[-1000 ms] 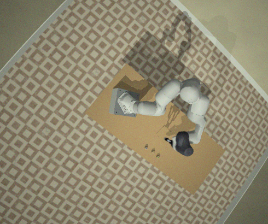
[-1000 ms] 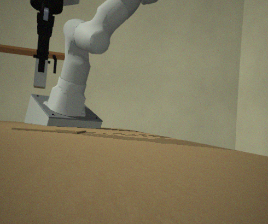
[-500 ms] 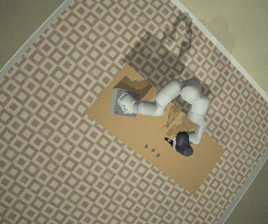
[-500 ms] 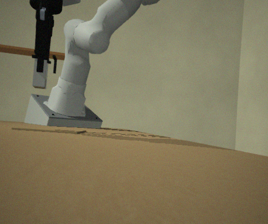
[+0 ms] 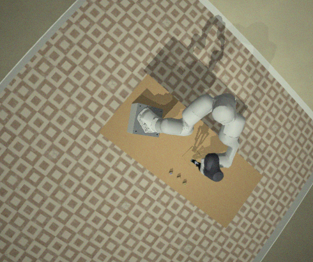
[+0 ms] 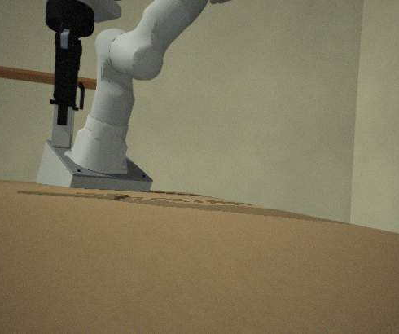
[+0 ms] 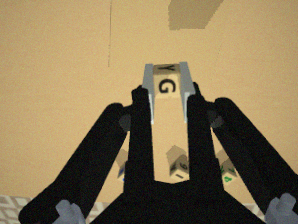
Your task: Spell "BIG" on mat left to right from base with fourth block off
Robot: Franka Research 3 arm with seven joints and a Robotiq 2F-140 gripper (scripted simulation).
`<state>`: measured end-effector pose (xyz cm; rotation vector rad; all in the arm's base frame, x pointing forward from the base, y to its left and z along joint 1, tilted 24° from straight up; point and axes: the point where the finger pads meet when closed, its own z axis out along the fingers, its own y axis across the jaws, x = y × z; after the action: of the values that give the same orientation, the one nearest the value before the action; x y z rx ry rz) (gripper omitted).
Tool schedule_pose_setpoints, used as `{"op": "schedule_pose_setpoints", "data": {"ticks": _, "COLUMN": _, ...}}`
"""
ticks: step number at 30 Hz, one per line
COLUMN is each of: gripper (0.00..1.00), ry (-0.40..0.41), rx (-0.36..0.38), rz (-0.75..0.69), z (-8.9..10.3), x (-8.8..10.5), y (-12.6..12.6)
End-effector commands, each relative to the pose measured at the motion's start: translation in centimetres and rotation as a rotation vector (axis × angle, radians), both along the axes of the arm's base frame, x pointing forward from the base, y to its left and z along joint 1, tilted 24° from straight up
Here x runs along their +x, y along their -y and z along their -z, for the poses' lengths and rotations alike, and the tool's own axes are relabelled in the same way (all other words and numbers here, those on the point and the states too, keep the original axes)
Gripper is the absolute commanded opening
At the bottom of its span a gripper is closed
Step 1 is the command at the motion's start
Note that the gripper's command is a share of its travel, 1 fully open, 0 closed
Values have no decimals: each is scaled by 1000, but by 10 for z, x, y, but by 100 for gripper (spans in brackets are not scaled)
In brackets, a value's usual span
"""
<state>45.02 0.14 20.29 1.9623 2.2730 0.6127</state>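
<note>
Holding: one block [image 7: 166, 86] is clamped between the two fingers of the gripper [image 5: 193, 161] [image 6: 62, 140] [image 7: 166, 75], with a pad pressed on each side.
Held letters: a black G is shown on the face turned to the wrist camera, upright in that view; a Y is seen on the adjoining face.
Gripper height: the fingertips are pointed down and held above the table [image 5: 135, 150] [image 6: 205, 261] [image 7: 60, 60], as seen from the exterior.
Left block: in the wrist view, a block [image 5: 170, 172] [image 7: 121, 173] with a blue mark is partly covered by a finger linkage.
Middle block: two black marks are carried by this block [image 5: 178, 176] [image 7: 179, 171]; its letters cannot be read with certainty.
Right block: a green mark is borne by this block [image 5: 184, 182] [image 7: 228, 174], which is partly covered too.
Spacing: the three loose blocks are set apart in a loose line near one long edge of the table.
Mat: its outline cannot be told from the table surface.
Arm: the arm [image 5: 172, 126] [image 6: 111, 99] is mounted on a grey base [image 5: 131, 128] [image 6: 54, 171] and bent out over the table.
</note>
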Motion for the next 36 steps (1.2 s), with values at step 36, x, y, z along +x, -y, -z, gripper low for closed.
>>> {"op": "schedule_pose_setpoints", "data": {"ticks": 36, "gripper": 13, "ry": 14, "rx": -7, "rz": 14, "z": 62, "x": 26, "y": -11}}
